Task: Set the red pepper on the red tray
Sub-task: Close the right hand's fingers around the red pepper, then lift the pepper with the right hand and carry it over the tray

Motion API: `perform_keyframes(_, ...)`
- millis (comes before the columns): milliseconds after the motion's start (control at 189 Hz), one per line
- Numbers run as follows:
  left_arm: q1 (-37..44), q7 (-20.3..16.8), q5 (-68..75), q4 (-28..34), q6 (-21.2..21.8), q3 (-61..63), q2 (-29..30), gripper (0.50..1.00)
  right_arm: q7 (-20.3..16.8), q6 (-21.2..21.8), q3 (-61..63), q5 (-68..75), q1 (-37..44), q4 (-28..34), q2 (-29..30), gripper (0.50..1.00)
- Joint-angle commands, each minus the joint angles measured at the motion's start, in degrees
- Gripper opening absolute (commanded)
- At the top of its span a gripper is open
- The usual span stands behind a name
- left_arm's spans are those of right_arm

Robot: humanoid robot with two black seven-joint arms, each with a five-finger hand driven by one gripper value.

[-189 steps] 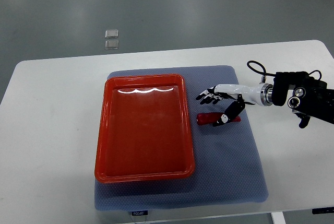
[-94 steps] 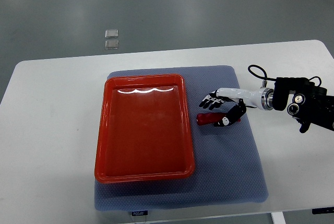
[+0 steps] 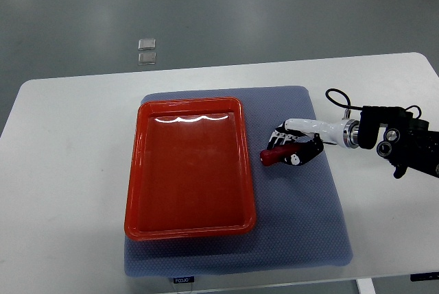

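Right of centre on the textured grey mat point(image 3: 302, 232), the right hand point(image 3: 293, 147) curls around a slim red pepper point(image 3: 272, 155), partly hiding it, beside the glossy rectangular red plastic tray point(image 3: 190, 167).

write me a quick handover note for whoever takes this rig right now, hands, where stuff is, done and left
Right hand: over the red pepper, fingers curled around it; looks like a grasp, though a firm hold can't be confirmed.
Left hand: not in view.
Red pepper: on the blue mat, just right of the red tray, not lifted as far as I can tell.
Red tray: empty, on the mat.
Done: reach and closing on the pepper.
Left: lift it, carry it left, set it in the tray, release.
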Motion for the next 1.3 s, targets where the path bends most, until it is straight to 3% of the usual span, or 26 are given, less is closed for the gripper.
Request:
perform_keyframes(0, 0.0, 0.0, 0.0, 0.0, 0.0, 0.0, 0.0, 1.000, 0.4, 0.0, 0.1, -0.2, 0.3, 0.0, -0.2, 0.500)
perform_keyframes(487, 0.0, 0.1, 0.0, -0.2, 0.0, 0.1, 0.0, 1.000, 0.4, 0.1, 0.5, 1.9, 9.0, 0.3, 0.4, 0.500)
perform_keyframes(778, 0.0, 0.0, 0.0, -0.5, 0.0, 0.1, 0.0, 1.000, 0.4, 0.0, -0.1, 2.1, 11.9, -4.1, 9.2, 0.500)
perform_keyframes(799, 0.0, 0.0, 0.0, -0.5, 0.0, 0.1, 0.0, 1.000, 0.4, 0.0, -0.2, 2.0, 12.6, -5.9, 12.3, 0.500)
perform_keyframes(1011, 0.0, 0.0, 0.0, -0.5, 0.0, 0.0, 0.0, 1.000, 0.3, -0.1, -0.3, 1.7, 12.7, -10.0, 18.5, 0.500)
perform_keyframes(1016, 0.0, 0.0, 0.0, -0.5, 0.0, 0.0, 0.0, 1.000, 0.3, -0.3, -0.8, 1.5, 12.7, -11.5, 20.7, 0.500)
perform_keyframes(1079, 0.0, 0.0, 0.0, -0.5, 0.0, 0.0, 0.0, 1.000, 0.4, -1.2, -1.7, 1.3, 12.6, -13.2, 23.2, 0.500)
perform_keyframes(1296, 0.0, 0.0, 0.0, -0.5, 0.0, 0.0, 0.0, 1.000, 0.6, -2.9, -3.3, -0.3, 11.9, -15.7, 27.6, 0.500)
